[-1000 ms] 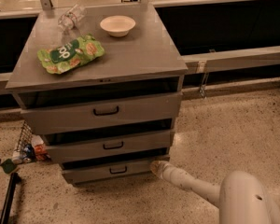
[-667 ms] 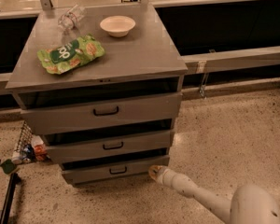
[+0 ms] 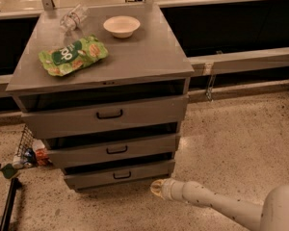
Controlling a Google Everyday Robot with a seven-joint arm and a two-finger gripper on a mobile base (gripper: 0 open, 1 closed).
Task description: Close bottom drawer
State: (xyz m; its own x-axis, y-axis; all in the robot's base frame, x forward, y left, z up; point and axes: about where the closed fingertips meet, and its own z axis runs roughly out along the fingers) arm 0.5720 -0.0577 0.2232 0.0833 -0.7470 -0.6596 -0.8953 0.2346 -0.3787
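the white robot arm's gripper (image 3: 158, 187) sits low above the speckled floor (image 3: 241, 143), whether spread or pinched i cannot tell, and the shallow grey bottom drawer (image 3: 119, 173) lies just up-left, not touching.

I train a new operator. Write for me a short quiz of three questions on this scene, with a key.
1. True or false: the pincer touches the black handle of the bottom drawer.
2. What lies near the white bowl on top of the grey cabinet? A) green snack bag B) red mug C) book
3. Fill in: the grey cabinet has ___ drawers.
Key: 1 false, the pincer is low near the floor, right of the handle, apart from it; 2 A; 3 three.
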